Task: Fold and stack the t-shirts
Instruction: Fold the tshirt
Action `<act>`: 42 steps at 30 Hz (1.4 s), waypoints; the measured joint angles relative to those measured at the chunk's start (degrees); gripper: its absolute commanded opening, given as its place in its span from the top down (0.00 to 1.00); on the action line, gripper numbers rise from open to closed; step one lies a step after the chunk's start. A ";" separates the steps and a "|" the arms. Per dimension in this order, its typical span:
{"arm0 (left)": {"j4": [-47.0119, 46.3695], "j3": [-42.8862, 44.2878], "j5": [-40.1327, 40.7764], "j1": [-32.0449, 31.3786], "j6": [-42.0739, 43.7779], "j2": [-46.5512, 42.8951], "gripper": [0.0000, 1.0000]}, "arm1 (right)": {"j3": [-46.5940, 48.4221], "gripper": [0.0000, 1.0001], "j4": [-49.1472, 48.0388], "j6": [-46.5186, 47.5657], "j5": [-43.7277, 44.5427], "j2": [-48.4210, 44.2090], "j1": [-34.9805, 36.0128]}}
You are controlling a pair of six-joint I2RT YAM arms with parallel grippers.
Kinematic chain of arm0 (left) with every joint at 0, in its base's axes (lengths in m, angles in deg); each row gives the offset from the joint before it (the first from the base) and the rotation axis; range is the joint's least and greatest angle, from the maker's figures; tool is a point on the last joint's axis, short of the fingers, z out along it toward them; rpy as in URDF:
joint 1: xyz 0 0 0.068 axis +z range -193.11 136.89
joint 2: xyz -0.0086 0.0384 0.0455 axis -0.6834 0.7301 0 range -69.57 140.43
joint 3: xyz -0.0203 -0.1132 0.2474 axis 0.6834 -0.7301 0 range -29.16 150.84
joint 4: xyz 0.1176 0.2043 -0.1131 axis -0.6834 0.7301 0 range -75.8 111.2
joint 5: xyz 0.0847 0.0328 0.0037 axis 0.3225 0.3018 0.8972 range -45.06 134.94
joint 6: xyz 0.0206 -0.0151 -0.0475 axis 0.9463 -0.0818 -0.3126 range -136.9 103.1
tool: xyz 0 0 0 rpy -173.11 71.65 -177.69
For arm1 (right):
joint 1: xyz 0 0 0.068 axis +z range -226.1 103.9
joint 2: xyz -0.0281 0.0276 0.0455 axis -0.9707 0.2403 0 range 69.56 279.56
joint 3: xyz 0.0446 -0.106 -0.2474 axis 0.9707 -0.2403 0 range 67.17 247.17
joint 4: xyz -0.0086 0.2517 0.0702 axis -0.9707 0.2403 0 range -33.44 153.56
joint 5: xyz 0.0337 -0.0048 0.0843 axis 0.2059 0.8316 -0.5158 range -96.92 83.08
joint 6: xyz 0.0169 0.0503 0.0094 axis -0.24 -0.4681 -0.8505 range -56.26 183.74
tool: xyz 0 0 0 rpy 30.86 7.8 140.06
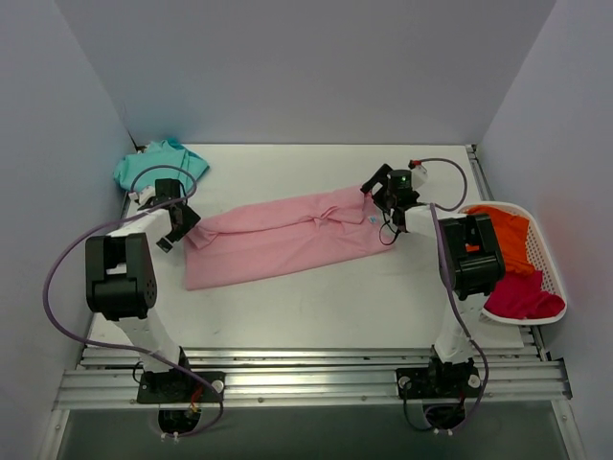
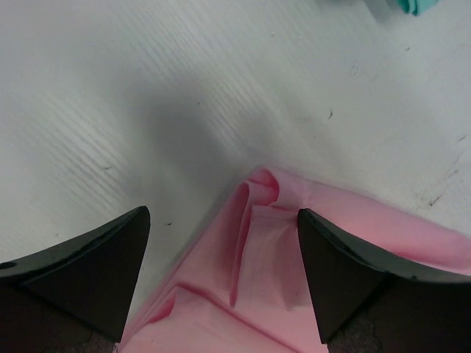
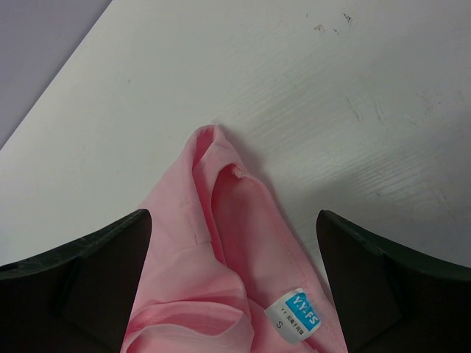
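Note:
A light pink t-shirt [image 1: 278, 235] lies in a long folded band across the middle of the table. My left gripper [image 1: 178, 222] is open over its left end; in the left wrist view the pink folds [image 2: 280, 250] lie between the spread fingers [image 2: 88, 272]. My right gripper [image 1: 383, 196] is open over its right end, where the collar with a blue and white size label [image 3: 298, 312] shows between the fingers [image 3: 383, 287]. A teal t-shirt [image 1: 158, 163] lies crumpled at the back left. Orange [image 1: 508, 235] and magenta [image 1: 525, 295] shirts lie in a basket at the right.
The white basket [image 1: 548, 259] stands at the table's right edge. Grey walls close in the table at the back and both sides. A corner of the teal shirt [image 2: 412, 6] shows at the top of the left wrist view.

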 measured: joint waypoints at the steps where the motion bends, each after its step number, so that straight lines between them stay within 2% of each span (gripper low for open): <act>1: -0.28 0.94 -0.37 0.44 0.17 1.20 0.11 | 0.00 0.10 -0.02 0.00 0.00 0.00 -0.04; 7: -1.60 5.62 -2.93 0.98 0.83 5.46 0.15 | 0.00 0.10 -0.02 0.04 0.00 0.00 -0.33; 12: -5.53 5.68 -5.29 1.01 0.94 5.60 0.16 | 0.02 0.10 -0.17 0.09 0.00 0.26 -0.35; 17: -6.58 5.68 -7.41 1.01 1.01 5.68 0.28 | 0.07 0.11 -0.20 0.24 0.02 1.36 -0.37; 18: -6.78 5.70 -8.13 1.01 1.01 5.88 0.34 | 0.09 0.11 -0.20 0.24 0.02 1.60 -0.37; 20: -7.23 5.86 -9.38 1.01 0.96 6.67 0.40 | 0.09 0.11 -0.04 0.24 0.02 1.81 -0.44; 25: -7.58 5.90 -10.99 1.07 0.61 8.37 0.69 | 0.11 0.12 -0.13 0.26 0.04 1.84 -1.20; 26: -7.58 5.90 -11.06 1.11 0.57 8.37 0.75 | 0.11 0.12 -0.13 0.28 0.04 1.84 -1.44; 27: -7.56 5.90 -11.23 1.11 0.66 8.37 0.88 | 0.11 0.12 -0.13 0.28 0.04 1.84 -1.51; 28: -7.54 5.90 -11.30 1.11 0.52 8.39 0.96 | 0.11 0.12 -0.13 0.28 0.04 1.84 -1.60; 35: -7.15 7.43 -12.59 2.51 0.76 8.41 0.98 | 0.13 0.14 -0.17 0.28 0.04 2.16 -1.97; 42: -7.50 11.21 -17.09 8.57 1.01 11.23 0.98 | 0.13 0.16 -0.26 0.26 0.02 2.34 -2.25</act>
